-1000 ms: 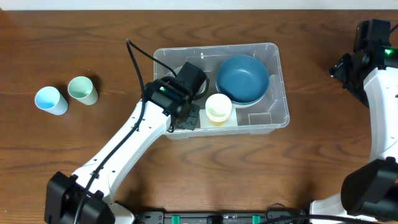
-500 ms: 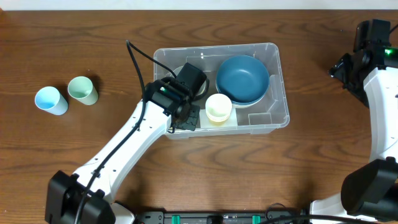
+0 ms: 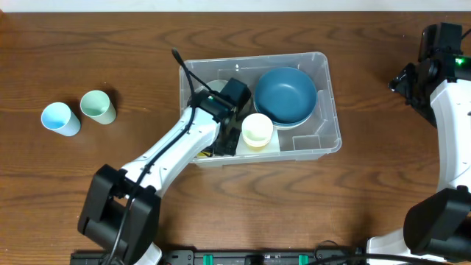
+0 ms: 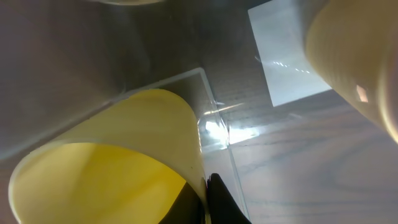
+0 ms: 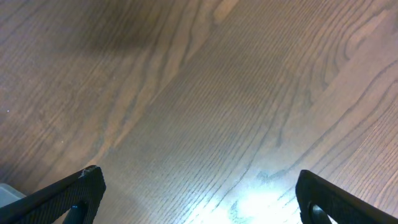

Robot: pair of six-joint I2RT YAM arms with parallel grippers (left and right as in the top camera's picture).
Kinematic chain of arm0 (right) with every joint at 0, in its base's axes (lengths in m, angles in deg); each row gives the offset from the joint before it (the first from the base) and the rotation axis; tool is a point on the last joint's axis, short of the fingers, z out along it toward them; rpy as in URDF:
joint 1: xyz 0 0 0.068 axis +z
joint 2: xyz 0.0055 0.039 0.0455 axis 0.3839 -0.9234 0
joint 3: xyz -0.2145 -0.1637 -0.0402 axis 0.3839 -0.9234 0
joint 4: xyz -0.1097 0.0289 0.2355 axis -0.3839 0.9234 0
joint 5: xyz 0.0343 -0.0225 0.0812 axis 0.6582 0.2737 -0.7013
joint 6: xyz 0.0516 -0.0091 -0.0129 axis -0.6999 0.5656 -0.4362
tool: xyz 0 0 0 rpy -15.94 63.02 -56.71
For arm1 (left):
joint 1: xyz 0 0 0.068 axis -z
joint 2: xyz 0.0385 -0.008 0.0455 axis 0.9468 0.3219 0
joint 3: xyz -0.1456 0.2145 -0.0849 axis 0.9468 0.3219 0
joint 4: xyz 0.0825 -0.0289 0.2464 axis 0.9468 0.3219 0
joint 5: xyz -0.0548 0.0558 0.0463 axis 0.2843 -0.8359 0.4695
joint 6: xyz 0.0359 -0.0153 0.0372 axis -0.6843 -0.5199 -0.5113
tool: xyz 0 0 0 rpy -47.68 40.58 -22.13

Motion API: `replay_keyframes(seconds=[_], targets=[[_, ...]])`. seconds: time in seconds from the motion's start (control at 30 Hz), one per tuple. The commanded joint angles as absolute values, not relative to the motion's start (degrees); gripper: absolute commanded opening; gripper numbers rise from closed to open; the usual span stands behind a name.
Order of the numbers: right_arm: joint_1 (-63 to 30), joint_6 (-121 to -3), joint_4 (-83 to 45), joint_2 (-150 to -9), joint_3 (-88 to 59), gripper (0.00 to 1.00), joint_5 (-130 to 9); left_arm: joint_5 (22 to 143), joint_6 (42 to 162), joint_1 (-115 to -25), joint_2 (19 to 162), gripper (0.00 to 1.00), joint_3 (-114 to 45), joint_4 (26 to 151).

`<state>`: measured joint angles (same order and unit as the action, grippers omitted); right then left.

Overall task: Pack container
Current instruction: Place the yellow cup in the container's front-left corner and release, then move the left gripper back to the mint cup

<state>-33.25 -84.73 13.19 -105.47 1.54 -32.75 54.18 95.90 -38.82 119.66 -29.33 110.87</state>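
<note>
The left gripper (image 4: 206,198) was down inside the container (image 3: 335,140), its dark fingers closed on the rim of a yellow cup (image 4: 112,155), one finger on each side of the wall. That cup lay tilted near the container's front left corner, close to a clear moulded notch. Just beside it stood a pale cream cup (image 3: 257,129), next to the white label (image 4: 286,62) on the base. A dark blue bowl (image 3: 287,92) filled the container's far right part. The clear container sat at the middle of the wooden table (image 3: 221,199). Well apart to the left, a light blue cup (image 3: 59,118) and a mint green cup (image 3: 97,106) stood side by side. The right gripper (image 5: 199,193) hung over bare wood, fingers spread wide.
</note>
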Motion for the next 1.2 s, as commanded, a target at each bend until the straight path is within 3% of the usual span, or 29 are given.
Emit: replay_keyframes(seconds=[0.0,0.1,0.2,0.4,0.83,1.0,1.17], targets=[[-33.49,-85.50,13.23,-105.47,1.67,0.99,-31.76,53.09,96.58,-38.88,120.14,0.11,-28.68,111.16],[-33.49,-85.50,13.23,-105.47,1.67,0.99,-31.74,53.11,96.58,-38.88,120.14,0.35,-28.68,110.72],[-33.49,-85.50,13.23,-105.47,1.67,0.99,-31.74,53.09,96.54,-38.90,120.14,0.45,-28.70,110.46],[-33.49,-85.50,13.23,-105.47,1.67,0.99,-31.76,53.07,94.98,-39.87,119.77,0.46,-32.94,113.15],[-33.49,-85.50,13.23,-105.47,1.67,0.99,-31.76,47.21,89.63,-42.88,114.57,0.58,-61.92,126.63],[-33.49,-85.50,13.23,-105.47,1.67,0.99,-31.76,43.15,89.54,-51.01,112.60,0.61,-64.57,127.40],[-33.49,-85.50,13.23,-105.47,1.67,0.99,-31.74,44.19,93.13,-65.29,113.56,0.61,-64.44,126.04]])
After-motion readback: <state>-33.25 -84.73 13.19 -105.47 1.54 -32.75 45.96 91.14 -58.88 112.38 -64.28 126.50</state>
